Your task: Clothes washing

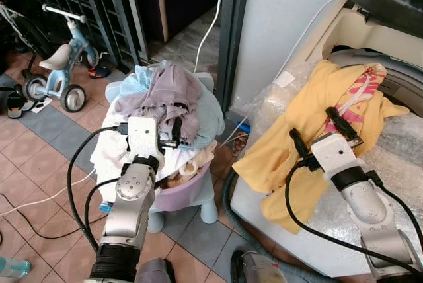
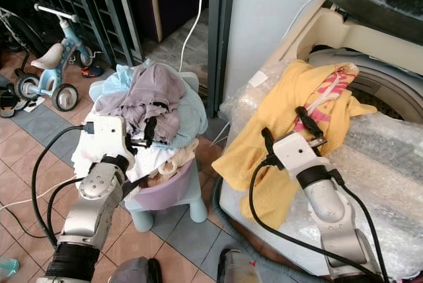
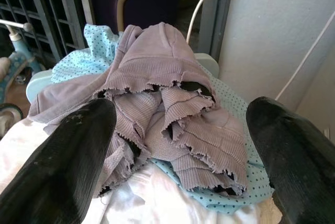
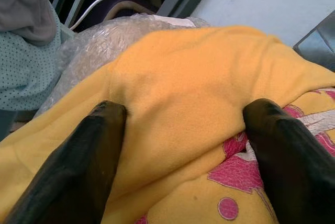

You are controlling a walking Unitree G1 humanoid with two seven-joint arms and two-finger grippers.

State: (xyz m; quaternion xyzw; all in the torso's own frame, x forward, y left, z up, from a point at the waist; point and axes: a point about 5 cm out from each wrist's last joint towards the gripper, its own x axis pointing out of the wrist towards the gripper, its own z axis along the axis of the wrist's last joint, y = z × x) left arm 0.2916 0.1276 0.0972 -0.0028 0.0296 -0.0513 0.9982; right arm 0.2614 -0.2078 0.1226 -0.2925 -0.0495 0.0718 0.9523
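Right tool (image 1: 318, 126) spread on yellow garment (image 1: 291, 131); washer drum (image 2: 386, 84) mostly hidden.

Yellow garment (image 1: 301, 121) with pink print; mauve top (image 1: 162, 91).

Head eyes look down; wrist cameras sit close.

No readable text, label, brand, number or sign in any view. Pink and white print on yellow knit garment (image 1: 360, 91), right of frame, draped over white top-loading washing machine (image 2: 370, 51): shapes only, no legible letters. Small white tag-like patch (image 1: 285, 79) on bubble wrap, centre right: blank or too small to read.
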